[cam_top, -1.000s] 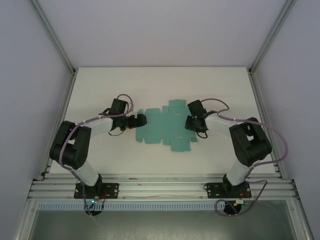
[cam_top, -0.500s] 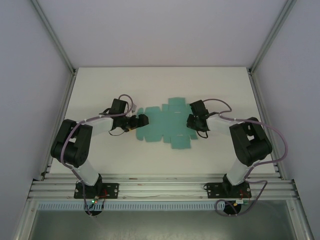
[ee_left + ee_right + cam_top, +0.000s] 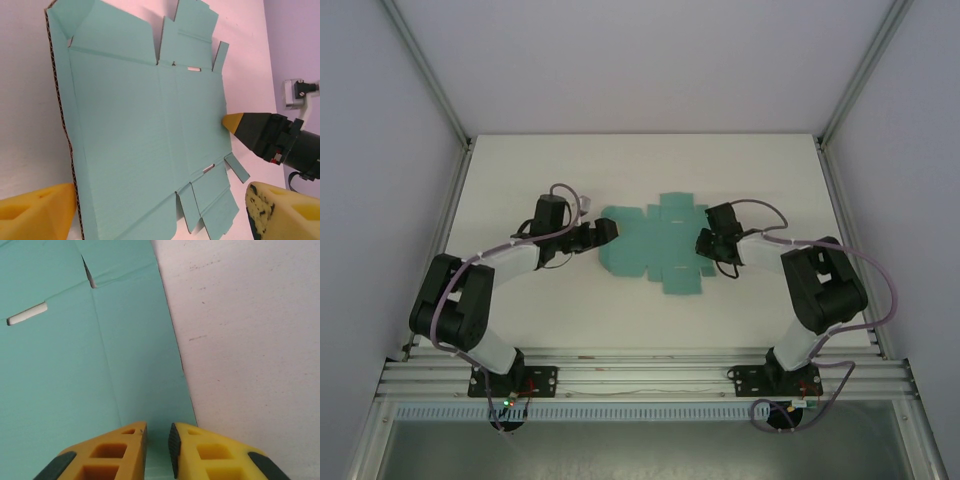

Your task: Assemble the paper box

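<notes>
The left gripper (image 3: 160, 197) is spread wide, one finger on each side of the left edge of the sheet (image 3: 655, 245). The right gripper (image 3: 157, 432) is nearly closed, its tips at the sheet's right edge. The sheet lies unfolded on the table (image 3: 520, 180).

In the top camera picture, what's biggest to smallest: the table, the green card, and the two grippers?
Largest: table.
Next: card.
Smallest: left gripper and right gripper. They look about the same size, so I won't rank those two.
</notes>
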